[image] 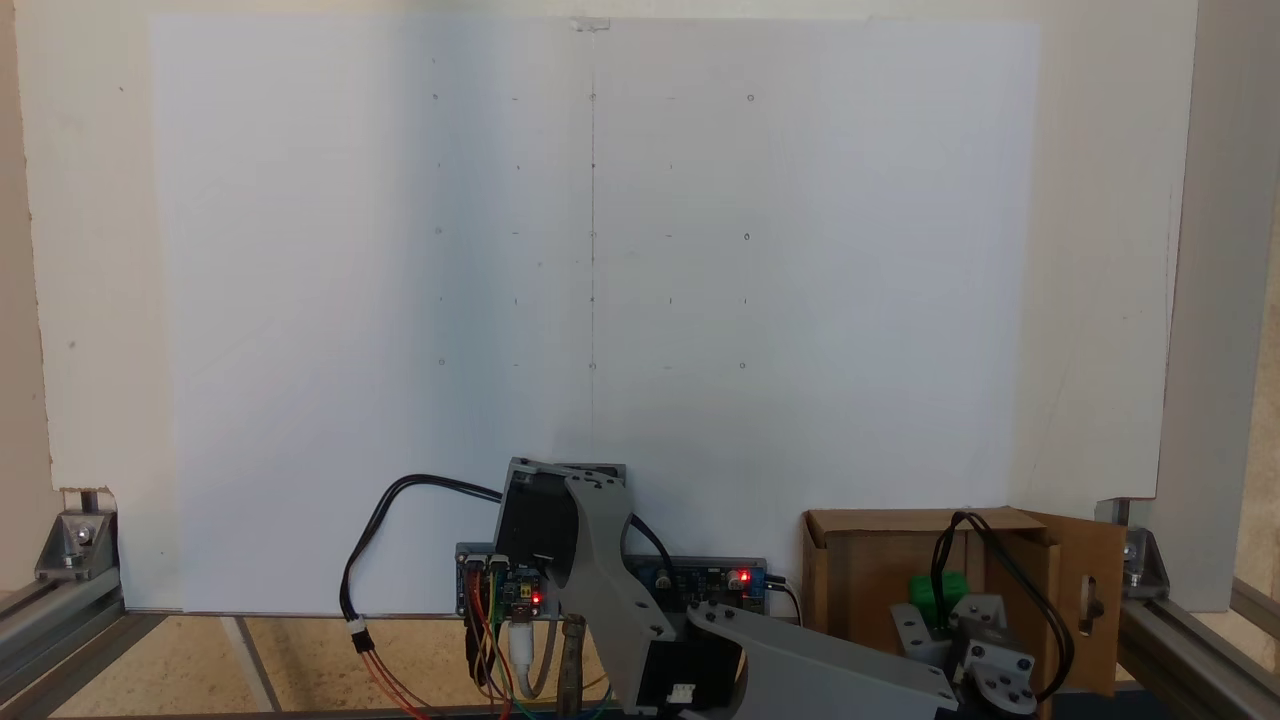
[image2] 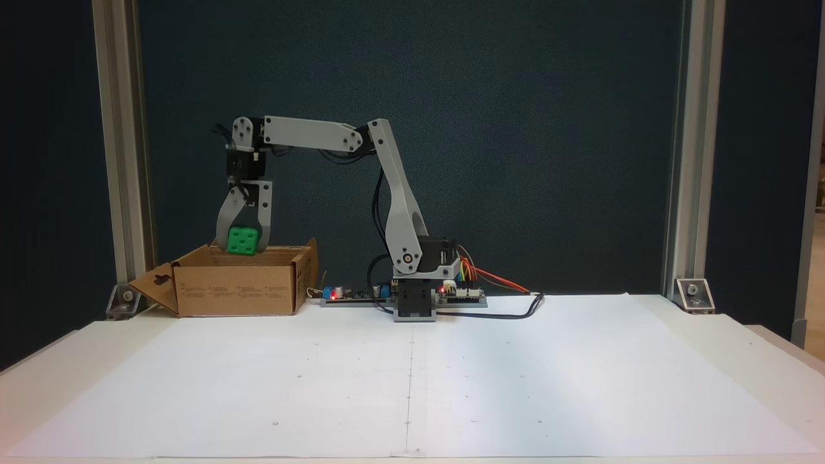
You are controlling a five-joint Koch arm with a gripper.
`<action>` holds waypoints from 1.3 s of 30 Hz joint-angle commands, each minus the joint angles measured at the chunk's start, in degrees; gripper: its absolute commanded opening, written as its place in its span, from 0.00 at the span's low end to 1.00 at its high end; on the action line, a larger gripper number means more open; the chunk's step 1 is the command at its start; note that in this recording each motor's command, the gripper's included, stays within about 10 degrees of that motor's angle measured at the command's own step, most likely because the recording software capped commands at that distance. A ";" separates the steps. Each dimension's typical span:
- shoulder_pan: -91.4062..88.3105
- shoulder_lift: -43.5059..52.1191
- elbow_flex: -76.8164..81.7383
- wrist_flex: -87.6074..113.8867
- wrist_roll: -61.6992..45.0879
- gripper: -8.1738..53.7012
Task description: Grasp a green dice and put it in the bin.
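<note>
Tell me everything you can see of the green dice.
The green dice is a small bright green cube with rounded corners, plastic by the look. The face toward the side fixed view shows dark recessed pips, about five. It sits upright between the fingers of the gripper, which is shut on it from above, and hangs at the rim of the cardboard bin, not yet dropped. From above it shows as a green patch inside the bin's opening, partly behind a black cable.

Dark blue backdrop (image2: pixel 515 129), aluminium frame posts (image2: pixel 683 148), white paper-covered table (image2: pixel 515 386).
</note>
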 commanded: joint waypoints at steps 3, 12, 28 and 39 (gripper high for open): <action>1.93 -1.32 -2.72 -4.22 -6.06 0.32; 2.99 -4.13 -2.64 -5.62 -6.50 0.43; -14.85 7.38 -2.64 -1.67 14.77 0.79; -60.36 22.50 -2.46 -2.81 28.39 0.85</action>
